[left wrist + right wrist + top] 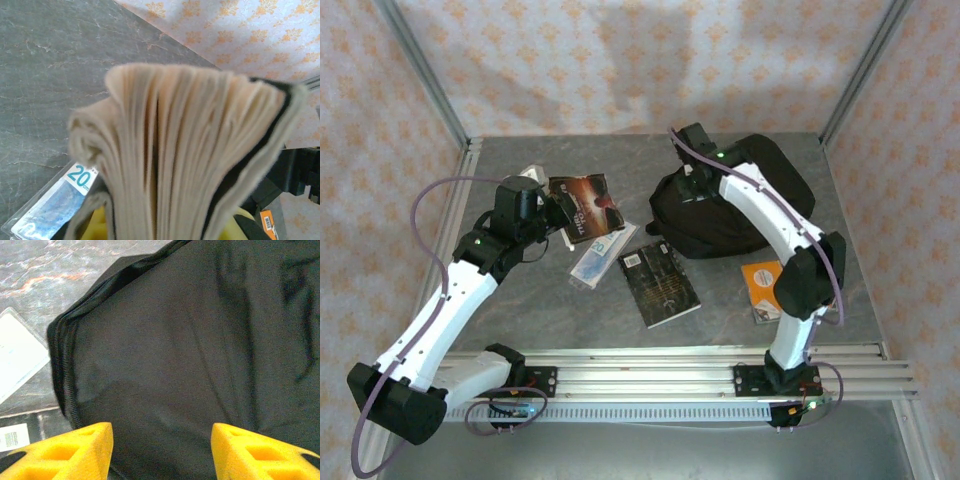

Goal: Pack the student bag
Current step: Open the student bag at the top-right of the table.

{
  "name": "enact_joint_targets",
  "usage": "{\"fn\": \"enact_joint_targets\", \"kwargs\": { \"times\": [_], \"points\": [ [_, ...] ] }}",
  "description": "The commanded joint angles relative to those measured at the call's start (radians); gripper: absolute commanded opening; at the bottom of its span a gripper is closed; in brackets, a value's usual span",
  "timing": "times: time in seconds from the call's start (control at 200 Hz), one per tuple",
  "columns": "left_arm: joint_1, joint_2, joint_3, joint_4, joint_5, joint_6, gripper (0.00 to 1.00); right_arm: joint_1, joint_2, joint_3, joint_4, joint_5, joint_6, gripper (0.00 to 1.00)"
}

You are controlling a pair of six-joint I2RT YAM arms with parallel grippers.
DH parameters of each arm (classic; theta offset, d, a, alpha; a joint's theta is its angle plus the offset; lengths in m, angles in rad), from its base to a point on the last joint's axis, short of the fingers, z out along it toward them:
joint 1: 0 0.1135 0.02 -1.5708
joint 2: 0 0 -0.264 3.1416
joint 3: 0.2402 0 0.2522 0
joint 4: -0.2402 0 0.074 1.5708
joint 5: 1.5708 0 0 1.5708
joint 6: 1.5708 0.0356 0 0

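Book (190, 150) clamped in left end effector (552, 210), pages fanned at wrist, right end effector (161, 452) apart over bag (190, 340)

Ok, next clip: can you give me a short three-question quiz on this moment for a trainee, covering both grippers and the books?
1. True or false: the right gripper is shut on the student bag.
2. What is the left gripper holding? A) a water bottle B) a book with fanned pages C) a pencil case
3. Fill in: the small book lying on the table beside the right arm has an ___ cover.
Key: 1 false, its jaws stand open over the bag; 2 B; 3 orange.
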Motion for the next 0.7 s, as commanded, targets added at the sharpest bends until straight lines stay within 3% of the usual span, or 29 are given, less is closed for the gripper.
{"fn": "enact_joint_targets", "kwargs": {
  "times": [0.0,0.295,0.696],
  "points": [
    [0.013,-0.011,0.000,0.023,-0.004,0.020,0.00,0.007,0.070,0.041,-0.063,-0.118,-0.024,0.53],
    [0.034,0.006,0.002,0.026,0.026,0.011,0.00,0.058,0.157,0.066,-0.033,-0.118,-0.008,0.62],
    [0.055,0.018,-0.008,0.038,0.045,-0.002,0.00,0.088,0.164,-0.015,-0.016,-0.118,-0.019,0.56]
  ]
}}
